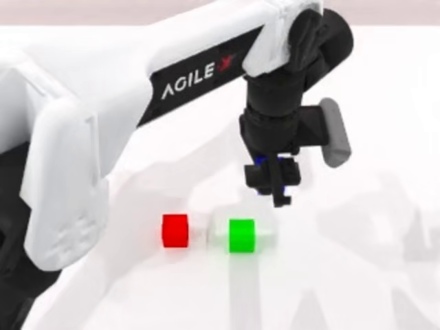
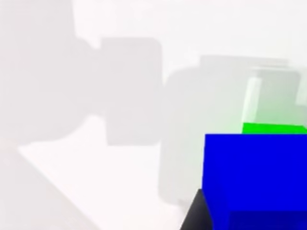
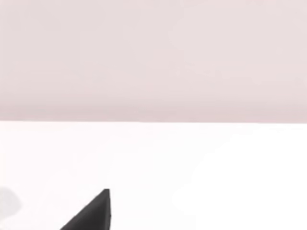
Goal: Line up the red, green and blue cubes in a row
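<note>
The red cube point(image 1: 174, 230) and the green cube point(image 1: 241, 236) rest on the white table side by side, a small gap between them, red at the left. My left gripper point(image 1: 275, 180) hangs above the table, just behind and to the right of the green cube. It is shut on the blue cube point(image 2: 254, 177), which is mostly hidden under the fingers in the top view. The left wrist view shows the green cube point(image 2: 273, 128) just beyond the blue one. Only one dark fingertip point(image 3: 98, 211) of my right gripper shows, over bare table with nothing near it.
My left arm's white link point(image 1: 137, 89) stretches across the upper left of the top view. Its shadows fall on the table point(image 1: 357, 275) to the right of the cubes. The right arm is out of the top view.
</note>
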Controlling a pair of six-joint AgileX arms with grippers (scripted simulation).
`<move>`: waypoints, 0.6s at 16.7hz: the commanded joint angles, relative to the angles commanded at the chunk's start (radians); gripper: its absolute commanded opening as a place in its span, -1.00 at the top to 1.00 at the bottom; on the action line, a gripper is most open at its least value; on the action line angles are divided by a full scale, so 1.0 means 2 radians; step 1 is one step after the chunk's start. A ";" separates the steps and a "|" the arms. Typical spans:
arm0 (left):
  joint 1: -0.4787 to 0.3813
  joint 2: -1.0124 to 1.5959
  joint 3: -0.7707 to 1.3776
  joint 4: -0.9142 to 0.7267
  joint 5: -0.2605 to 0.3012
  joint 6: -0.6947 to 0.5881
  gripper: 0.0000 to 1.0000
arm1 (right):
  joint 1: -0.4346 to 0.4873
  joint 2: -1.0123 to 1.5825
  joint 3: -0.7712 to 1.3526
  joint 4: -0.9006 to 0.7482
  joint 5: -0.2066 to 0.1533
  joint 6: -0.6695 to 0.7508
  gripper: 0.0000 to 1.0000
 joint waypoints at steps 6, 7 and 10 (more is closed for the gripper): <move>-0.051 0.025 0.050 -0.021 -0.001 -0.032 1.00 | 0.000 0.000 0.000 0.000 0.000 0.000 -1.00; -0.051 0.025 0.050 -0.021 -0.001 -0.032 1.00 | 0.000 0.000 0.000 0.000 0.000 0.000 -1.00; -0.050 0.024 0.040 -0.011 0.000 -0.031 1.00 | 0.000 0.000 0.000 0.000 0.000 0.000 -1.00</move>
